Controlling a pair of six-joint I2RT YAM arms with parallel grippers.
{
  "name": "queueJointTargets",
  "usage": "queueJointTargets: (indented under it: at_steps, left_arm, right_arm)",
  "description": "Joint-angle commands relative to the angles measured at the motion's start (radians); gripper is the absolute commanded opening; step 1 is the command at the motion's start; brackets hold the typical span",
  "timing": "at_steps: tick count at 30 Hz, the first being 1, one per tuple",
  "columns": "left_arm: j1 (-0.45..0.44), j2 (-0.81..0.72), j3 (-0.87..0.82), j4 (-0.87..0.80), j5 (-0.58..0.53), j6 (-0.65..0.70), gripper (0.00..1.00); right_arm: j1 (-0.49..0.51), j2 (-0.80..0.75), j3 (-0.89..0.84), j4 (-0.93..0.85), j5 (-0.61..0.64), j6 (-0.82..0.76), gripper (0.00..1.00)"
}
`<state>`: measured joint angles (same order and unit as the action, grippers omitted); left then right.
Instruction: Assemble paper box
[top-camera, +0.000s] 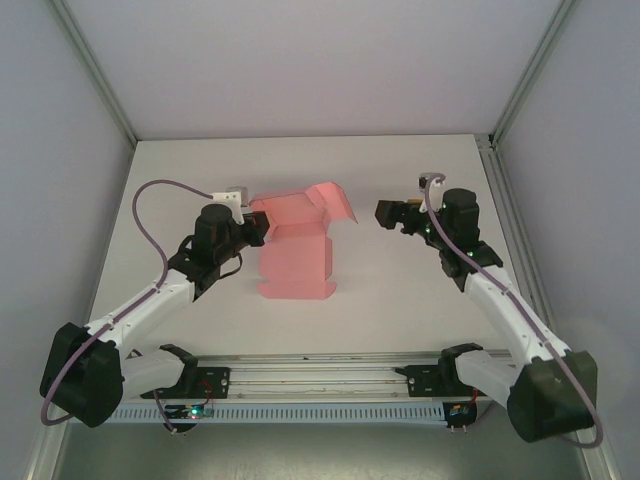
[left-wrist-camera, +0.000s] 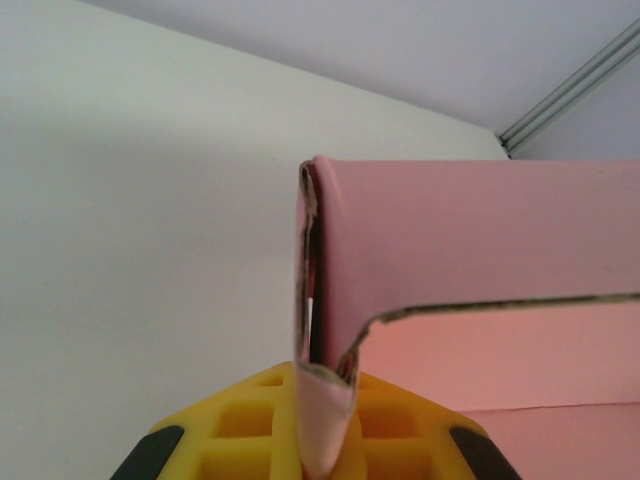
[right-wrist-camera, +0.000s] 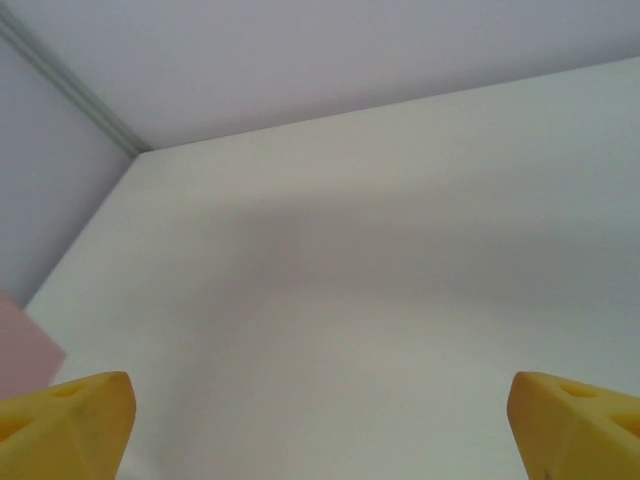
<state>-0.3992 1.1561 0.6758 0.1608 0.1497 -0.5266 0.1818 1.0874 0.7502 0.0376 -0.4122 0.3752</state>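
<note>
Partly folded, the paper box (top-camera: 297, 262) is held over mid-table, pinched by one arm.
Its broad panel is held up off the table (top-camera: 400, 300) while the far flaps stand raised; the left gripper (top-camera: 258, 226) is clamped on the doubled card at the far-left edge. The right gripper (top-camera: 385, 213), fingers (right-wrist-camera: 70, 405) spread wide, hangs just right of the raised flap, apart from it. Bare white surface surrounds the box on every side.

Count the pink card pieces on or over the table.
1: the paper box, over the middle of the table, its left edge pinched in the left gripper. A second piece beneath it could be hidden.
</note>
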Motion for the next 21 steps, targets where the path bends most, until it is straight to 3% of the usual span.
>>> queueJointTargets:
  at_steps: [1,4,14,21]
  left_arm:
    - [0.002,0.007,0.042,-0.032,0.018,0.013,0.00]
    - [0.002,0.019,0.056,-0.045,0.038,0.015,0.00]
    - [0.002,0.033,0.070,-0.046,0.065,0.008,0.00]
    - [0.003,0.073,0.097,-0.061,0.075,0.007,0.00]
  right_arm:
    - [-0.011,0.069,0.070,0.122,-0.302,0.054,0.94]
    - [-0.012,0.138,0.081,0.235,-0.453,0.109,0.94]
    - [0.005,0.281,0.151,0.263,-0.633,0.095,0.73]
    - [0.030,0.293,0.148,0.297,-0.706,0.084,0.73]
